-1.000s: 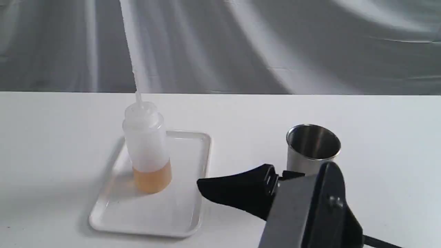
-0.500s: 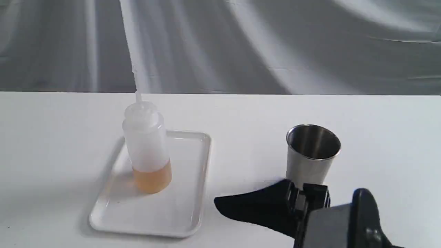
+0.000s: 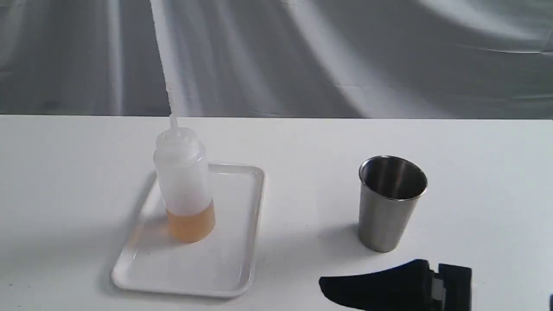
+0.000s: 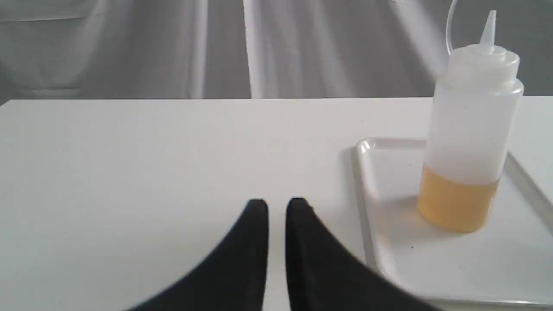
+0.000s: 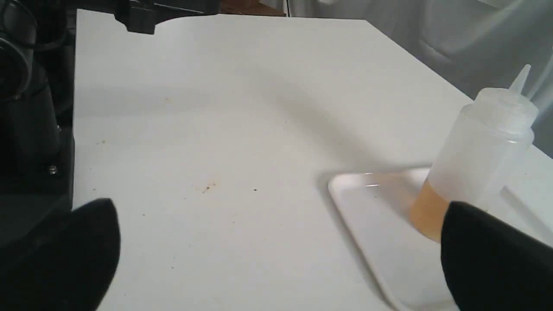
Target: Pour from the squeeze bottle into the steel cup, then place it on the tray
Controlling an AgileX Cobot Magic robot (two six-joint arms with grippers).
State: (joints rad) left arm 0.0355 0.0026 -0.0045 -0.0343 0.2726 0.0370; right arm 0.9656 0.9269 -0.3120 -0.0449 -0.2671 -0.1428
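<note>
The squeeze bottle (image 3: 183,181) stands upright on the white tray (image 3: 233,259), with amber liquid in its lower part and its nozzle pointing up. It also shows in the left wrist view as the bottle (image 4: 468,138) on the tray (image 4: 475,268), and in the right wrist view as the bottle (image 5: 479,160). The steel cup (image 3: 389,203) stands upright on the table, to the right of the tray. My right gripper (image 5: 281,211) is open and empty; its black finger (image 3: 367,286) lies low in front of the cup. My left gripper (image 4: 276,207) is shut on nothing, left of the tray.
The white table (image 3: 302,142) ends at a grey draped backdrop (image 3: 345,56). A dark arm base (image 5: 26,108) stands at the table's edge in the right wrist view. Small brown specks (image 5: 207,186) mark the tabletop.
My right gripper has pulled back from beside the tray toward the front right, dropping low in the exterior view and uncovering the cup. Bottle, tray and cup have not moved.
</note>
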